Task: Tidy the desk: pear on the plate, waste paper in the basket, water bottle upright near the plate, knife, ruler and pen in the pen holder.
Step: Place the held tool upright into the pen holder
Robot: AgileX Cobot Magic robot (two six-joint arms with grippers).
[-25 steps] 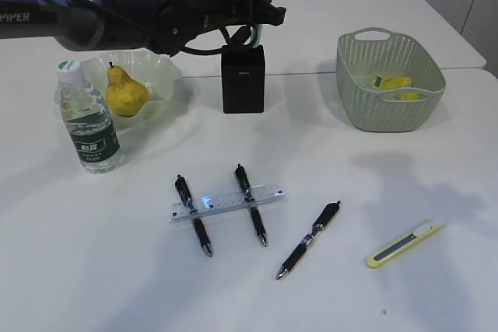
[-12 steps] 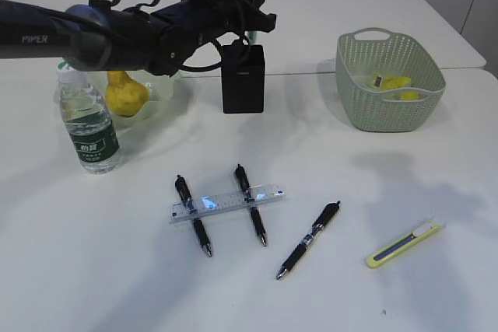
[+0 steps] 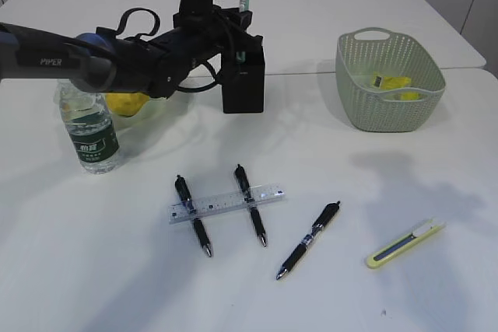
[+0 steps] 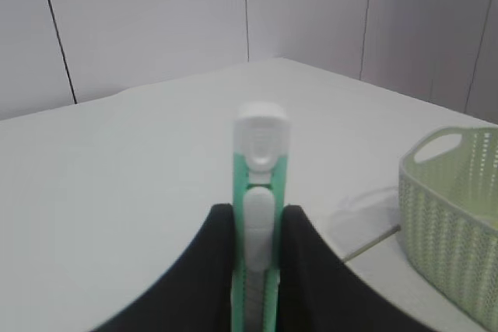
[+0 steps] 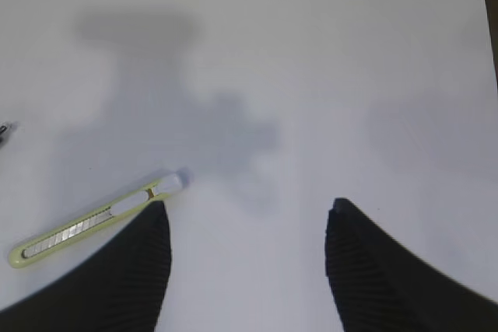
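Stretching in from the left edge of the exterior view, the left arm lies nearly level above the desk point(image 3: 436, 285), its wrist raised over the pen holder point(image 3: 243, 83), and the left gripper point(image 3: 240, 36) has its fingers point(image 4: 311, 270) pinched narrowly on a green and white utility knife point(image 4: 260, 215) that stands upright between them, white end upward, lower end at the holder's mouth. Only the dark fingers point(image 5: 124, 277) of the right gripper point(image 5: 247, 270) show, in its wrist view, spread wide apart with nothing between them, hovering over bare tabletop just beside a yellow-green knife point(image 3: 405, 243) lying flat at the front right. At the back right stands the basket point(image 3: 389, 83), with the yellow waste paper point(image 3: 391, 82) inside it. On the left, partly hidden behind the arm, the plate point(image 3: 159, 106) holds the pear point(image 3: 128, 103), and the water bottle point(image 3: 92, 134) stands upright just in front of the plate, its cap covered by the arm. Near the middle front the ruler point(image 3: 227, 203) rests across two black pens, the left pen point(image 3: 193, 215) and the middle pen point(image 3: 250, 204); a third pen point(image 3: 309, 239) lies slanted to their right, apart from them.
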